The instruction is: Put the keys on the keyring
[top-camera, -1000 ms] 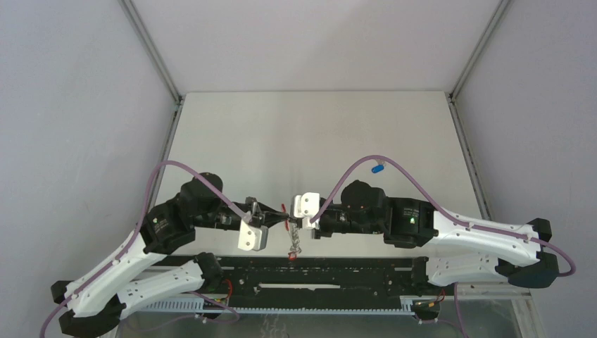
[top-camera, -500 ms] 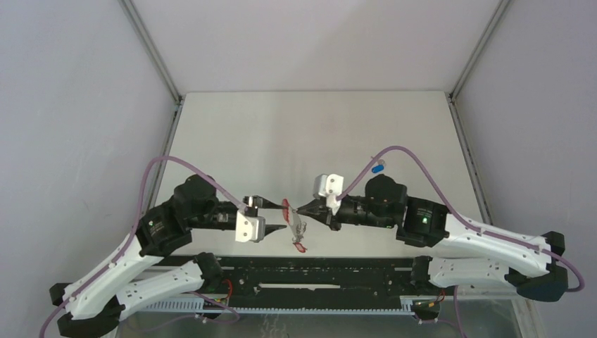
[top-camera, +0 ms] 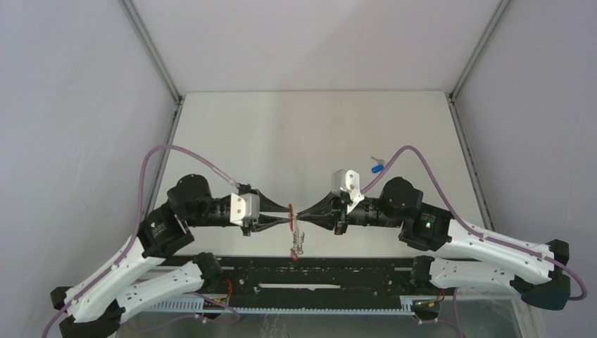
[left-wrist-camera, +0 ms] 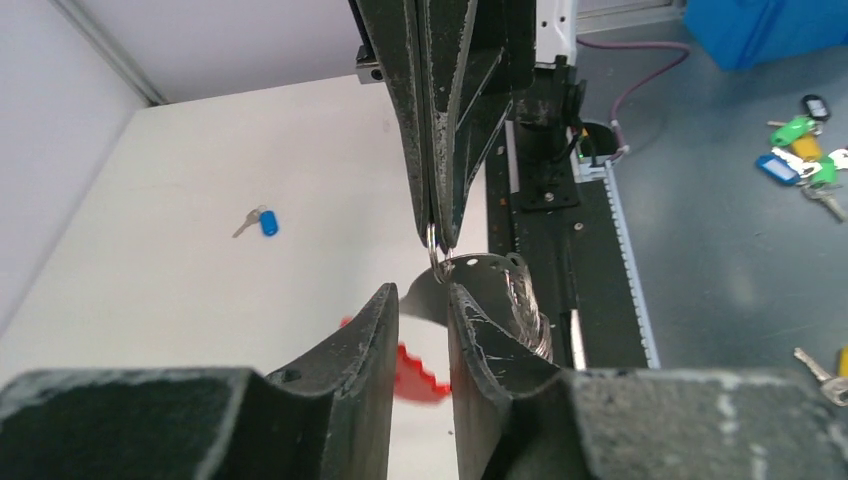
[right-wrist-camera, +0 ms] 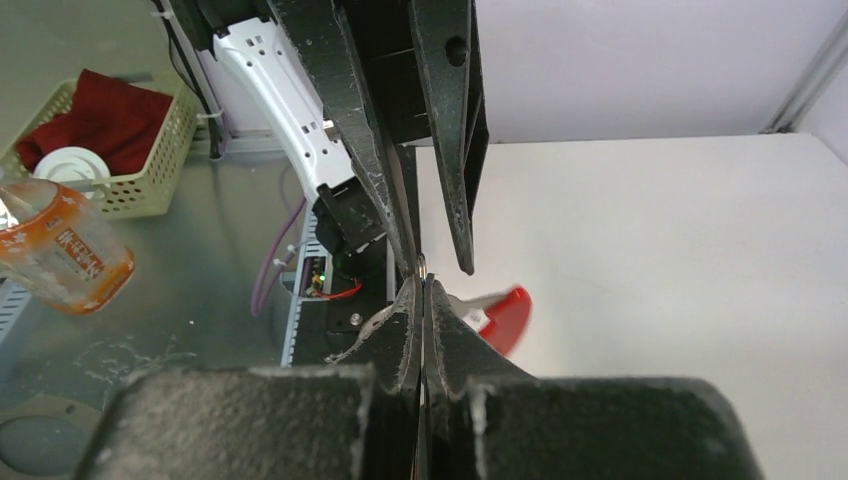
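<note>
My right end effector (right-wrist-camera: 420, 288) pinches the keyring (top-camera: 298, 241); left end effector (left-wrist-camera: 420, 292) spread. I'd close the left one on the keyring, then open the right one.

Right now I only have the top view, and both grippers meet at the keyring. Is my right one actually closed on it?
Observer: Yes. Its wrist camera shows the right gripper shut, pinching a small silver ring of the keyring.
Operator: And the left?
Observer: The left gripper stands open, with a clear gap between its fingers.
</note>
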`<state>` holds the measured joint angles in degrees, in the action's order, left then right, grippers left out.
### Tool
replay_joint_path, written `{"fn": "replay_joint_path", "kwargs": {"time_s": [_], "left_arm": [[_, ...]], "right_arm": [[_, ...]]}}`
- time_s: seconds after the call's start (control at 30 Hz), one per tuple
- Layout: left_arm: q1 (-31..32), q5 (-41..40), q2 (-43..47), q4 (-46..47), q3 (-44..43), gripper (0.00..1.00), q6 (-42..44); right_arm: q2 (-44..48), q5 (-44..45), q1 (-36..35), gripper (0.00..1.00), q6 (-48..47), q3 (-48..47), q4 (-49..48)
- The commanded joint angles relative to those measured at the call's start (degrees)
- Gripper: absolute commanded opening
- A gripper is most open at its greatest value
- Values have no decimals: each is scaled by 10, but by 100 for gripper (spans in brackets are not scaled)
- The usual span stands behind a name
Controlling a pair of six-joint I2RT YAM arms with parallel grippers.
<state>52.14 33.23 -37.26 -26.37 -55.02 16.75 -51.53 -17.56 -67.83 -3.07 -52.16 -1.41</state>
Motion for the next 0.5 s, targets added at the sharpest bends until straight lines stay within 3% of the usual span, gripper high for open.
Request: {"fn": "replay_joint_path", "kwargs": {"time_s": [0.0, 0.47], "left_arm": [[-4, 35, -1, 33, 8, 28, -41], [-6, 62, -4, 38, 18, 22, -54]], "right_arm": [[8, -18, 3, 0, 24, -2, -61], [-5, -3, -10, 0, 22, -2, -70]]}}
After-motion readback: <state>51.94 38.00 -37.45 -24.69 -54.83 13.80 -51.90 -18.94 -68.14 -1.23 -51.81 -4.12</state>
